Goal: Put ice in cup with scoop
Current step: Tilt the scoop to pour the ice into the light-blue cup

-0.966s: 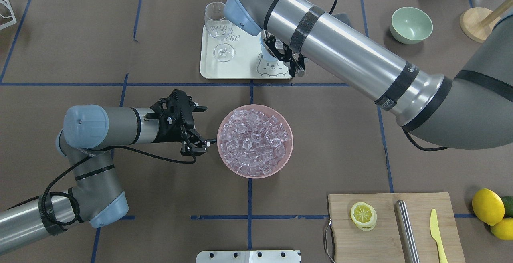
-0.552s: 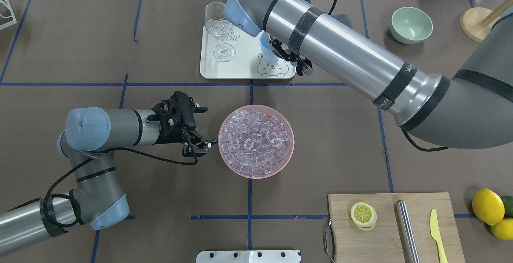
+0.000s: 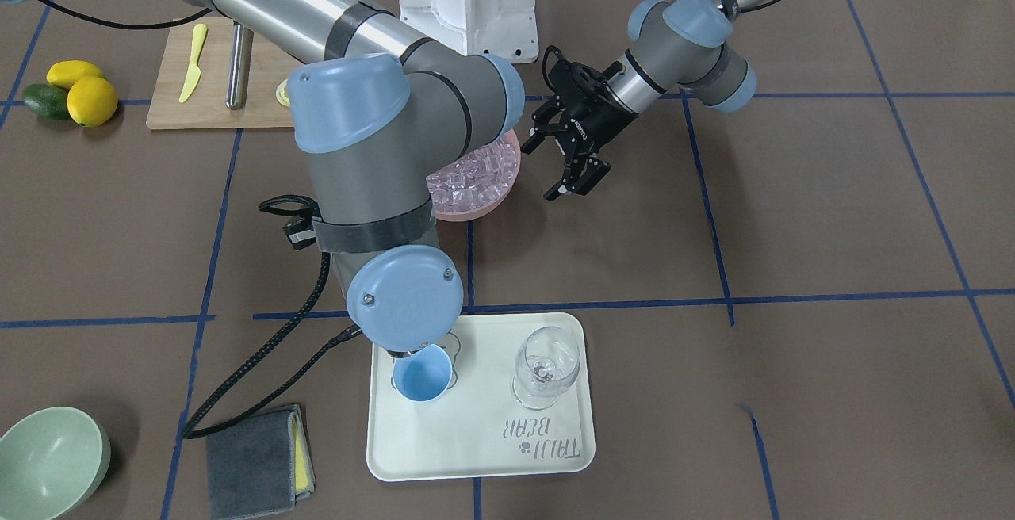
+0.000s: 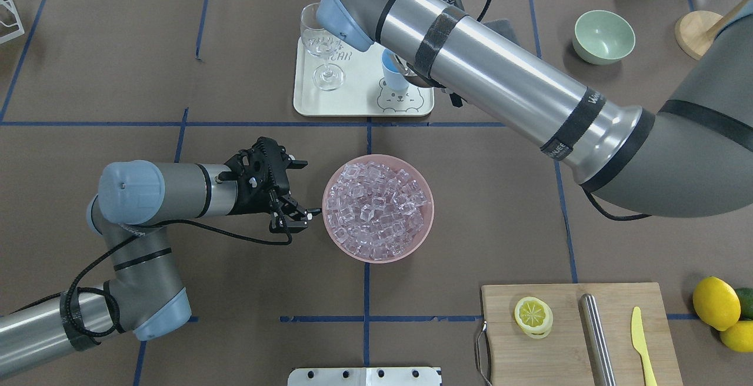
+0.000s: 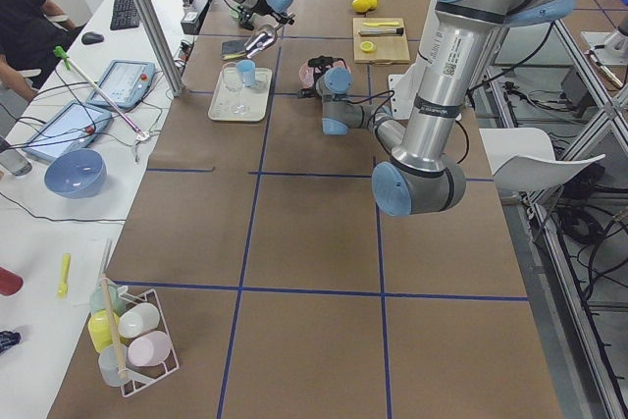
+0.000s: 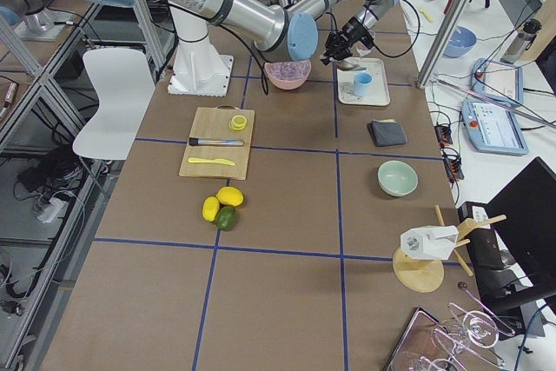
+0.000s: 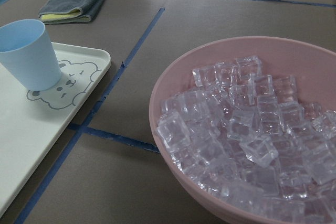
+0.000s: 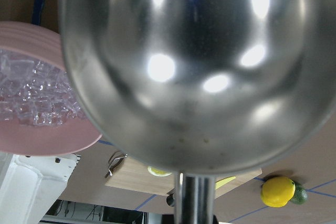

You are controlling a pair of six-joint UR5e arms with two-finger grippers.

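Right tool apparently pinches the shiny steel scoop by its handle, over the small light-blue plastic cup on the cream tray. Left tool is spread beside the pink bowl of clear ice cubes. The cup looks empty, so filling remains, I think. The brown worktop carries blue tape lines, and a person sits at a side desk.

cup on tray beside wine glass, ice in bowl, bowl apart from tray

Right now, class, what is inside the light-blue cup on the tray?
The front-facing view shows the light-blue cup's plain blue inside, with no ice visible. The right arm's wrist joint covers the far edge of the rim, so that part cannot be seen.
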